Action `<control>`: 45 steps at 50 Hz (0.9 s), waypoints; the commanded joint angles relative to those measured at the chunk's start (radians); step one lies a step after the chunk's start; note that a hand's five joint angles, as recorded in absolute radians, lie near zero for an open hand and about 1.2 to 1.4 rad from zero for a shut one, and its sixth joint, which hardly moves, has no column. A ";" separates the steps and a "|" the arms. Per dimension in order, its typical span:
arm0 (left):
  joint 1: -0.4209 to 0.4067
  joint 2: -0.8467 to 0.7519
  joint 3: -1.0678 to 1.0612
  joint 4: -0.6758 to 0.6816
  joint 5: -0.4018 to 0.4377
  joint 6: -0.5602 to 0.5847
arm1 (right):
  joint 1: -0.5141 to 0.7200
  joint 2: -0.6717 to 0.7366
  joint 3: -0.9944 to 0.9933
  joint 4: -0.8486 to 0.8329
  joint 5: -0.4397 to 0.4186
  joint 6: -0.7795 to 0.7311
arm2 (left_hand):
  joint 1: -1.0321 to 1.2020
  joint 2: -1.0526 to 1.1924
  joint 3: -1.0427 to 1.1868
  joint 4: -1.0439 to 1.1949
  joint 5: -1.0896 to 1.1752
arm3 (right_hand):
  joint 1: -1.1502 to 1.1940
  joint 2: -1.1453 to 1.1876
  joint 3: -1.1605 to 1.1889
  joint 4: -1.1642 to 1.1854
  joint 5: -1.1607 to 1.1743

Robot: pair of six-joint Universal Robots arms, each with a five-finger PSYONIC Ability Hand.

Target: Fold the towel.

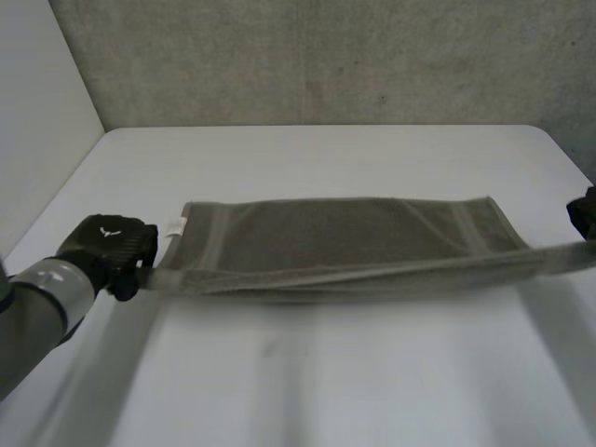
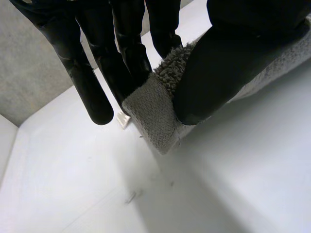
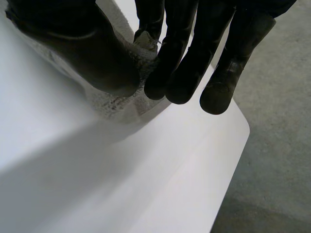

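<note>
A grey-brown towel (image 1: 335,233) lies across the middle of the white table (image 1: 307,372), its near edge lifted and stretched tight between both hands. My left hand (image 1: 112,247) pinches the near left corner of the towel (image 2: 153,114) between thumb and fingers (image 2: 121,58). At the far right my right hand (image 1: 583,212) pinches the near right corner of the towel (image 3: 129,99) between thumb and fingers (image 3: 180,73). The far part of the towel rests flat on the table.
A white label (image 1: 174,228) sticks out at the towel's far left corner. A grey wall (image 1: 317,56) stands behind the table. The table's right corner (image 3: 238,131) and the floor beyond it lie near my right hand.
</note>
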 commanded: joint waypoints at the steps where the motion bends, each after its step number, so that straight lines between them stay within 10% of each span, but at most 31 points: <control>1: 0.005 0.045 0.007 -0.023 0.000 0.064 | -0.025 0.043 0.022 0.022 -0.038 -0.066 | 0.202 0.178 0.181 0.177 0.195 | 0.072 0.062 0.066 0.047 0.047; 19: -0.107 -0.673 0.764 -0.041 -0.054 0.042 | 0.282 0.739 -0.614 -0.168 0.220 0.275 | 0.202 0.178 0.181 0.177 0.195 | 0.072 0.062 0.066 0.047 0.047; 45: -0.124 -1.040 1.334 -0.212 -0.157 0.045 | 0.360 0.946 -0.910 -0.314 0.392 0.333 | 0.202 0.178 0.181 0.177 0.195 | 0.072 0.062 0.066 0.047 0.047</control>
